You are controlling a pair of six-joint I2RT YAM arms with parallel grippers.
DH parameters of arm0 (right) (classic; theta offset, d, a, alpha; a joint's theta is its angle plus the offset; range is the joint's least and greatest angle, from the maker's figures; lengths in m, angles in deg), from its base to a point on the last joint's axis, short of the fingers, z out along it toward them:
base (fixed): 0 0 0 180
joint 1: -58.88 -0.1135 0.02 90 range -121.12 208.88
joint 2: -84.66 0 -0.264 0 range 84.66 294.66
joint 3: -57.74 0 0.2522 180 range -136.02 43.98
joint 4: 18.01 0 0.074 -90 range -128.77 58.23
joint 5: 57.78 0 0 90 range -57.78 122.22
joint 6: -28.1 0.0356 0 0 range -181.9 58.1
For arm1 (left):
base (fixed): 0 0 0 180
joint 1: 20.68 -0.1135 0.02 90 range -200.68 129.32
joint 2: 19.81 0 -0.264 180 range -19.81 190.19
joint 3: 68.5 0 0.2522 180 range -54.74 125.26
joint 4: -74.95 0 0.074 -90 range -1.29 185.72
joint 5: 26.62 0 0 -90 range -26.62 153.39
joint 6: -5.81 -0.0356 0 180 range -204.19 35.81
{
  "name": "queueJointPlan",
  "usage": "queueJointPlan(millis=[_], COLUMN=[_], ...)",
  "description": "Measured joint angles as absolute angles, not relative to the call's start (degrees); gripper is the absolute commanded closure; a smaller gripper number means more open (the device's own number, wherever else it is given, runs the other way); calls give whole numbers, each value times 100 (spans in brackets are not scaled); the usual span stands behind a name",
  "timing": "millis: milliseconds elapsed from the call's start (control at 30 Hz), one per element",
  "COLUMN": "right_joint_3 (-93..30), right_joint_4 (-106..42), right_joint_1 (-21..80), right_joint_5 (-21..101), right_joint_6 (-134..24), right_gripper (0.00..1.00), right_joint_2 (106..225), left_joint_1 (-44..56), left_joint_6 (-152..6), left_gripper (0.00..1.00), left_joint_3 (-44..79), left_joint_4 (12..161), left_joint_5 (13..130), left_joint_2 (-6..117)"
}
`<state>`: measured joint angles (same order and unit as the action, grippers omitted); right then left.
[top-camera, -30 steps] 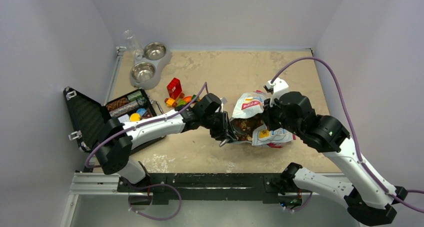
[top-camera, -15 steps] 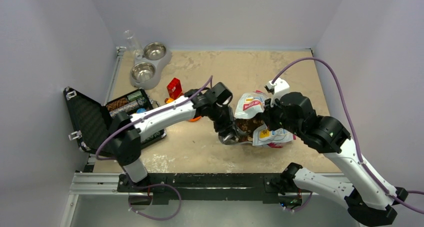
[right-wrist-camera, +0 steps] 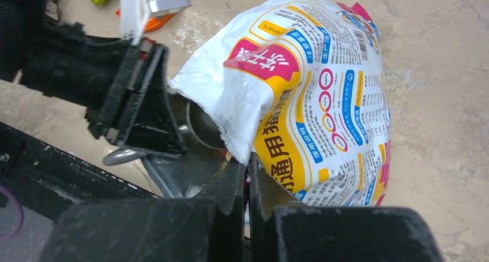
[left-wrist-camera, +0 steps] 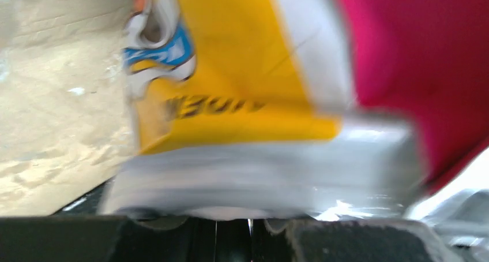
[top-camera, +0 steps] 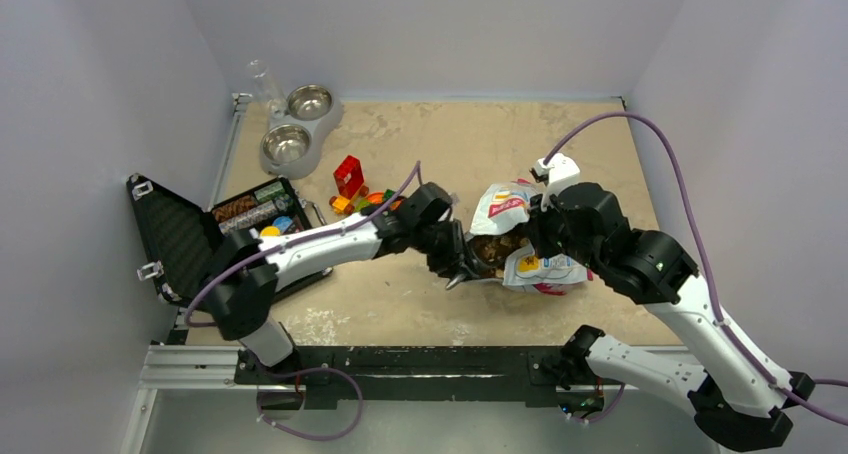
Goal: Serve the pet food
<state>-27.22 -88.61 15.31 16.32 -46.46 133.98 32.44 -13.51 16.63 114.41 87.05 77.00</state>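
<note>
The pet food bag (top-camera: 520, 236), white, yellow and pink, lies open in the middle of the table. Brown kibble (top-camera: 490, 246) shows in its mouth. My left gripper (top-camera: 450, 259) is shut on a metal scoop (top-camera: 466, 267) whose bowl is in the bag's mouth. The left wrist view is blurred: the silver scoop (left-wrist-camera: 259, 175) lies across the fingers, the bag (left-wrist-camera: 230, 71) right behind it. My right gripper (right-wrist-camera: 248, 168) is shut on the bag's torn edge (right-wrist-camera: 242, 141) and holds the mouth open. The right wrist view also shows the scoop (right-wrist-camera: 199, 123); the kibble is hidden there.
A grey double pet bowl (top-camera: 297, 129) stands at the back left with a clear bottle (top-camera: 264, 79) beside it. An open black case (top-camera: 190, 236) lies at the left edge. Colourful toy blocks (top-camera: 349, 176) are scattered between the case and the bag.
My left arm lifted its wrist and tipped the scoop downward at the bag's mouth, then lowered again. The scoop stayed at the mouth. The right arm and the bag have barely moved.
</note>
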Motion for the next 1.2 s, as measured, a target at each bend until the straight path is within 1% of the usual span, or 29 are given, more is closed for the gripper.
queueJointPlan(millis=[67, 133, 300, 400, 600, 733, 867, 933, 1000, 1100, 1200], right_joint_3=[-2716, -2694, -2622, -2600, -2600, -2600, -2602, -2602, -2602, -2652, -2727], right_joint_4=[-8879, -8887, -8903, -8898, -8900, -8898, -8907, -8914, -8911, -8927, -8964], right_joint_1=[1526, 1516, 1507, 1507, 1505, 1507, 1505, 1505, 1505, 1507, 1505], right_joint_5=[1638, 1667, 1663, 1654, 1643, 1619, 1558, 1553, 1558, 1525, 1525], right_joint_6=[-4641, -4630, -4611, -4606, -4606, -4606, -4606, -4604, -4611, -4635, -4665], right_gripper=[100, 100, 100, 100, 100, 100, 100, 100, 100, 100, 100], right_joint_2=[13393, 13358, 13197, 13162, 13164, 13159, 13151, 13151, 13151, 13201, 13290], left_joint_1=[3200, 3163, 3122, 3122, 3082, 3071, 3019, 2966, 2859, 2709, 2660], left_joint_6=[-1504, -1638, -1786, -1786, -1714, -1692, -1489, -1428, -1447, -1316, -1222], left_gripper=[100, 100, 100, 100, 100, 100, 100, 100, 100, 100, 100], left_joint_3=[739, 76, -905, -990, -953, -1276, -1392, -1733, -1827, -1696, -2092], left_joint_4=[10741, 10138, 9026, 8698, 7736, 7590, 6914, 6796, 6921, 6495, 6278], left_joint_5=[8753, 8777, 8936, 8997, 9096, 9080, 9312, 9301, 9452, 9795, 9854], left_joint_2=[7106, 6625, 5899, 5921, 6503, 6081, 6306, 6039, 5836, 6113, 5901])
